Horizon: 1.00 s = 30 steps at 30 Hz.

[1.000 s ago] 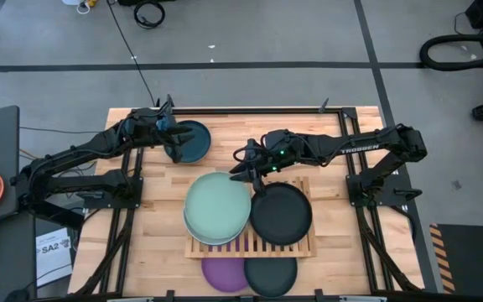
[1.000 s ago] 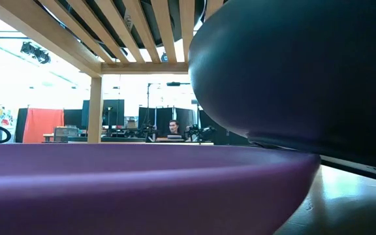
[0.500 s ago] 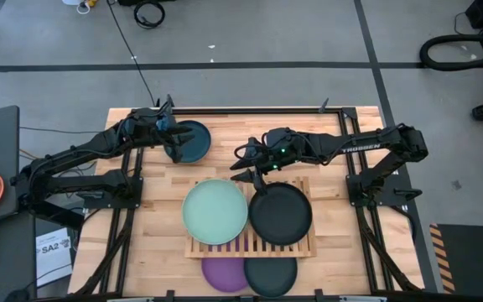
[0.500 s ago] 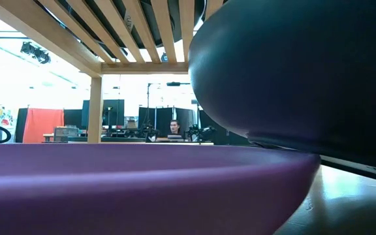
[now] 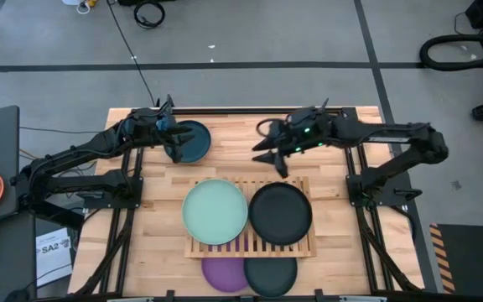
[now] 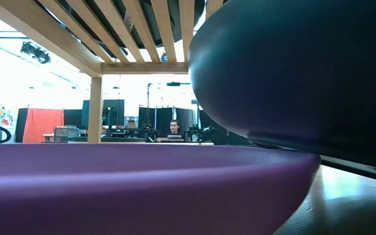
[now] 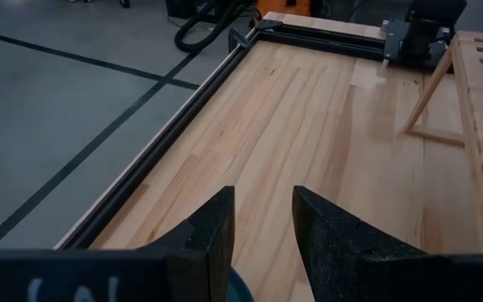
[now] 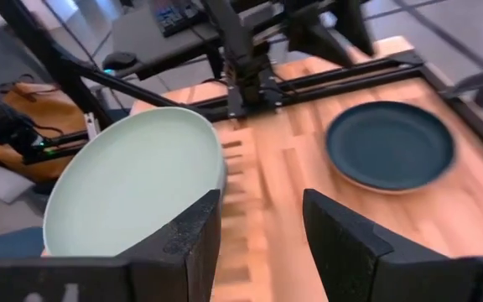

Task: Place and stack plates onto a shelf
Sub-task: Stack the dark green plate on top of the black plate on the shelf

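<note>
Two round matte plates — mint green (image 5: 215,211) and black (image 5: 281,213) — lie on the slatted wooden shelf (image 5: 304,247). The right gripper (image 5: 273,158) hangs released above the wooden surface (image 5: 233,155); the left gripper (image 5: 174,153), fingers parted, hovers above the far dark teal plate (image 5: 194,138) — not yet shelved.

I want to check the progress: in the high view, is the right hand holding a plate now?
No, the right hand hangs open over bare table, behind the shelf, apart from the black plate.

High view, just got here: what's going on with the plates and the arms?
Two plates, mint green and black, lie side by side on the shelf. The right tool hangs open and empty above the table behind them. The left tool is above the dark teal plate in the far left corner.
</note>
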Each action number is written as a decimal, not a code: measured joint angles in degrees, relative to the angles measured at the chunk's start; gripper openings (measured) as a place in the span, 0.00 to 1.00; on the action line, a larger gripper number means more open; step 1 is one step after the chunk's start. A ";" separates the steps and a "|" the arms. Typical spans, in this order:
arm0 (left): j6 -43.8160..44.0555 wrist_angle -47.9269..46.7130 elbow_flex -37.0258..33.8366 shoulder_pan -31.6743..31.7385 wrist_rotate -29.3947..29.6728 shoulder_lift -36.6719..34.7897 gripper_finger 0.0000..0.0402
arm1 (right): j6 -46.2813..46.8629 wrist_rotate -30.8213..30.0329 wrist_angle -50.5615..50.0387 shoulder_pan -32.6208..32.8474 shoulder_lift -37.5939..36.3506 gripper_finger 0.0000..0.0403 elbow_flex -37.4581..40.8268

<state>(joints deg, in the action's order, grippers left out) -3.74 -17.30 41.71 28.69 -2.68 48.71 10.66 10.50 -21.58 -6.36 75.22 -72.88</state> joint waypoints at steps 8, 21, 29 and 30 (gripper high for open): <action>-0.02 0.98 0.00 -0.01 0.02 0.00 0.32 | -3.51 -4.61 -10.83 -3.12 -10.16 0.43 0.00; -3.34 -5.05 0.00 0.12 -0.13 0.02 0.32 | -3.37 -10.84 -13.10 -5.66 -15.98 0.43 9.56; -4.96 -15.21 0.00 0.12 -0.13 0.20 0.32 | -0.31 -8.73 -6.61 -9.41 -15.93 0.43 17.40; -5.73 -16.08 0.00 0.12 -0.13 0.61 0.32 | -0.31 -8.09 -5.67 -9.92 -15.92 0.43 18.18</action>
<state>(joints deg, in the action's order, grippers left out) -9.47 -33.38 41.71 28.82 -2.81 49.32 10.35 2.41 -27.25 -16.28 59.30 -54.70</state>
